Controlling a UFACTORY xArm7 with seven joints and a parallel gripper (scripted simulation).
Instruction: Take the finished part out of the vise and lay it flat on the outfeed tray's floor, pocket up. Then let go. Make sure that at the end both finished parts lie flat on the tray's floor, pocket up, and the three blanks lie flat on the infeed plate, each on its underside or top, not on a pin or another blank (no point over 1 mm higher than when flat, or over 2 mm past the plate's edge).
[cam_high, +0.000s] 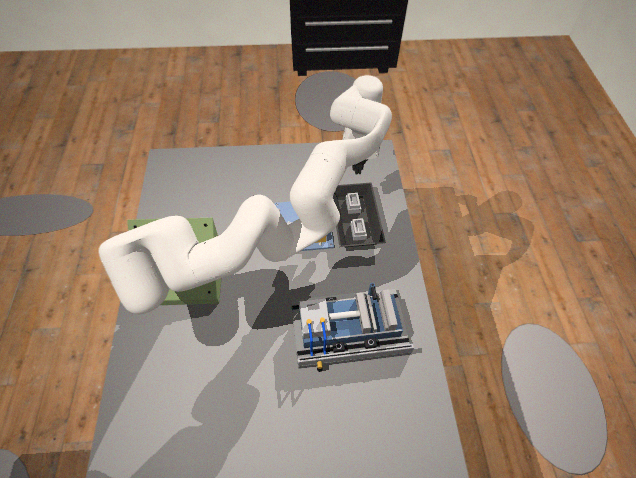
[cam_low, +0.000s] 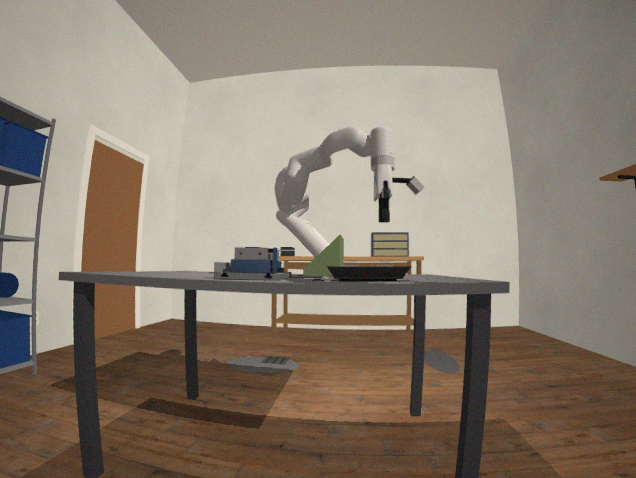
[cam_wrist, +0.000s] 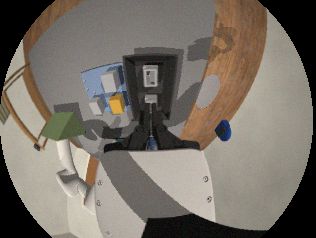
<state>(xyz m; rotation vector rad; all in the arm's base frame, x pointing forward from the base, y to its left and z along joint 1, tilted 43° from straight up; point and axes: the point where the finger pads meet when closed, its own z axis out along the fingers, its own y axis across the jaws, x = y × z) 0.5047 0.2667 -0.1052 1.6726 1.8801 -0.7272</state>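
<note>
The dark outfeed tray (cam_high: 358, 214) stands on the grey table behind the vise (cam_high: 354, 327). Two grey parts lie flat on the tray's floor, pocket up: one at the far end (cam_high: 353, 201) and one nearer the vise (cam_high: 358, 227). The vise jaws hold no part. My gripper (cam_low: 383, 211) hangs high above the tray's far end, fingers shut and empty. In the wrist view the shut fingers (cam_wrist: 152, 135) point down over the tray (cam_wrist: 152, 86) with both parts in it.
A blue mat (cam_high: 307, 226) with small pieces lies left of the tray, partly hidden by the arm. A green wedge base (cam_high: 172, 259) carries the arm at the table's left. A black drawer cabinet (cam_high: 348, 33) stands behind the table.
</note>
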